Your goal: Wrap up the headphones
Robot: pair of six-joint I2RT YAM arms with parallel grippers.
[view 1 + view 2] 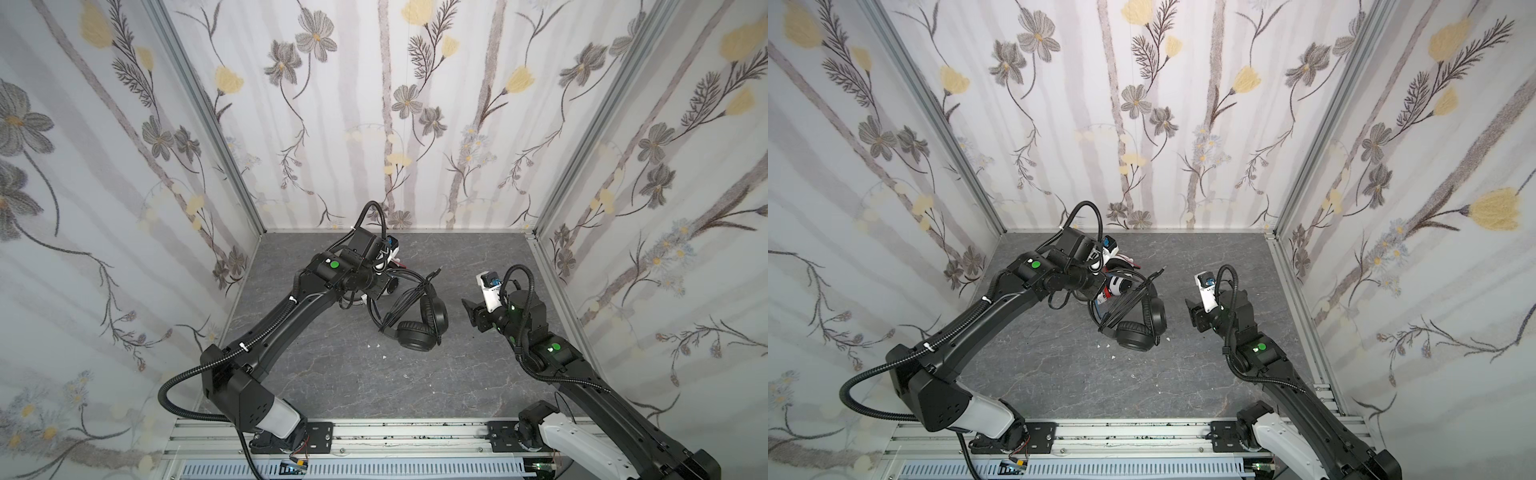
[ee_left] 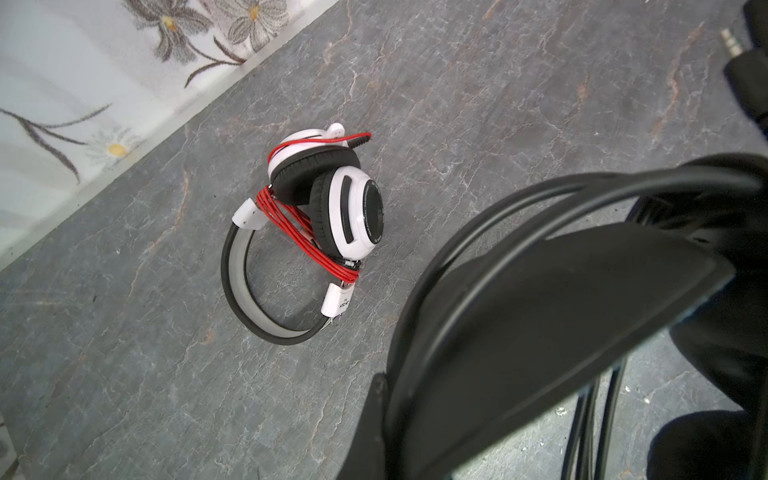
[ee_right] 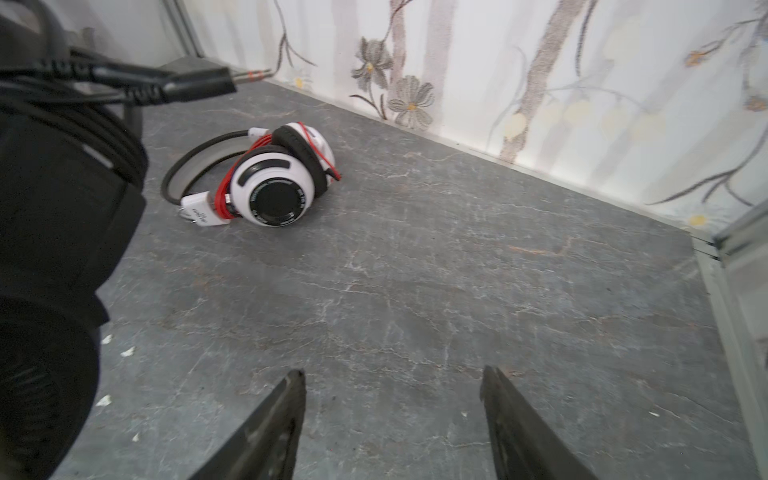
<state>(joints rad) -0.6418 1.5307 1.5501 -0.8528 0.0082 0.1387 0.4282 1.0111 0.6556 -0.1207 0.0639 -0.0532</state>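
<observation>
- Left pincer (image 2: pixel 376 399): mostly hidden. In both top views its own wrist covers it; the left wrist view shows only a dark edge of it, clenched on the headband of the black headset (image 1: pixel 415 328).
- The black headset is cut off in both wrist views. Whether its ear cups touch the worktop (image 1: pixel 332 374) cannot be told.
- Its black cord (image 1: pixel 409 303) lies in a bundle across the headband, with the plug (image 3: pixel 249 75) sticking out free towards the back wall (image 1: pixel 374 124).
- White headset (image 2: pixel 332 208): it lies on the worktop towards the back, a little left of the middle, with the red cord (image 2: pixel 299 224) wound round its arms and cups. In both top views the left arm hides most of it.
- Right pincer (image 3: pixel 392 374): released, jaws apart with nothing between them. It hangs over bare worktop, right of the black headset and apart from it.
- Open room: the near half of the worktop and its right side.
- Edges: walls close three sides, and a metal rail (image 1: pixel 395 436) closes the front.
- Small white flecks (image 1: pixel 376 345) lie just in front of the black headset.
</observation>
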